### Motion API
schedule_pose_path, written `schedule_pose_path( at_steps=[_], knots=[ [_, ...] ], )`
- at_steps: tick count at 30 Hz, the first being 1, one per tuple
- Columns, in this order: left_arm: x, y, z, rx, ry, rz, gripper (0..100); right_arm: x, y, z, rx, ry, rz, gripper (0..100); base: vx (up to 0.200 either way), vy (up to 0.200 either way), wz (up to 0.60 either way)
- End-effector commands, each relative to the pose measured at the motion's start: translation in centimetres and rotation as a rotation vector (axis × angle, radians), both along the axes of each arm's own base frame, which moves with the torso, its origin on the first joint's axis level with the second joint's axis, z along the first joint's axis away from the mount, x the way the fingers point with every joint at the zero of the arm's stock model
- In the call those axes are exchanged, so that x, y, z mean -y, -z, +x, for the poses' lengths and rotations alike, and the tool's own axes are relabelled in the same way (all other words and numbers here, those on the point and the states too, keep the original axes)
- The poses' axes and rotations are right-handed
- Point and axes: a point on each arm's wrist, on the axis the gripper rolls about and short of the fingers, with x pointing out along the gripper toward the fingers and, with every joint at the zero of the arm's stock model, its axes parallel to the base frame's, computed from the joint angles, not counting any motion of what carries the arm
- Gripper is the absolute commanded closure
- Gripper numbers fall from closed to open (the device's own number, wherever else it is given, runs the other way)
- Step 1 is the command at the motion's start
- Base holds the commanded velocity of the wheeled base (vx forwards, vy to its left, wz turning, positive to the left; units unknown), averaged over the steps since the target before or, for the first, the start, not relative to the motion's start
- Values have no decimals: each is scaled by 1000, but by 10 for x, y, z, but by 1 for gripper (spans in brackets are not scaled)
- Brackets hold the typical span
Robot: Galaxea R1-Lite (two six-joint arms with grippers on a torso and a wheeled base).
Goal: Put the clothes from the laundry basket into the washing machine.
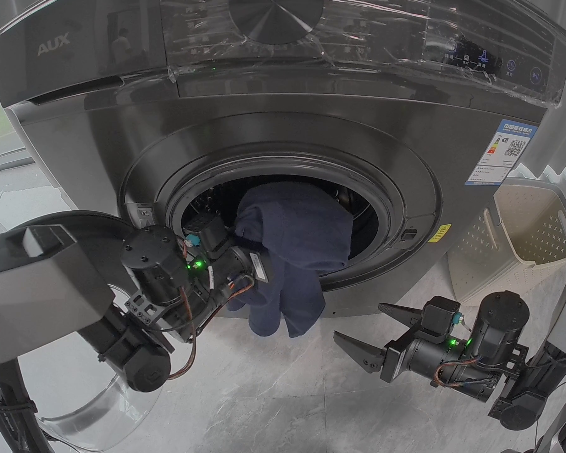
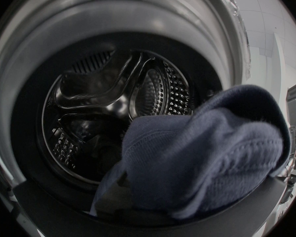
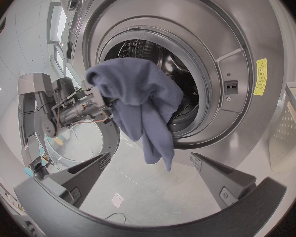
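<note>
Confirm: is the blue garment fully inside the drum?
No. The blue garment hangs at the washing machine opening; its lower end dangles outside below the rim.

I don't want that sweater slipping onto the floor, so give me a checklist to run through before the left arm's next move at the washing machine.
1. ok: washing machine door swung open.
2. ok: navy sweater hangs from the left hand.
3. not ok: sweater fully past the opening's rim; its lower part dangles outside.
4. ok: room inside the drum.
5. ok: right hand open, apart from the sweater.
6. cannot tell: laundry basket emptied.
</note>
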Motion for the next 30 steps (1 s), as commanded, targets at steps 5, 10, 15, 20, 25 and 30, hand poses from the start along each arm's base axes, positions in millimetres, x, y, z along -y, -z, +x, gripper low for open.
schedule_pose_path(
  at_steps=[5, 10, 15, 20, 25, 30],
  knots=[
    [14, 27, 31, -16, -19, 4, 100, 0, 0, -2, -3, -5, -3, 0, 0, 0, 0],
    [24, 29, 47, 16, -24, -18, 100, 1, 0, -2, -2, -4, -2, 0, 0, 0, 0],
    [34, 36, 65, 18, -28, -20, 100, 1, -1, -2, -1, -5, 0, 0, 0, 0, 0],
    [31, 42, 85, 16, -57, -19, 100, 1, -1, -2, 1, -5, 2, 0, 0, 0, 0],
    [33, 43, 101, 8, -74, -14, 100, 0, -1, -2, 0, -5, 1, 0, 0, 0, 0],
    [32, 30, 121, 35, -97, -32, 100, 1, 0, -2, -3, -7, -3, 0, 0, 0, 0]
  ],
)
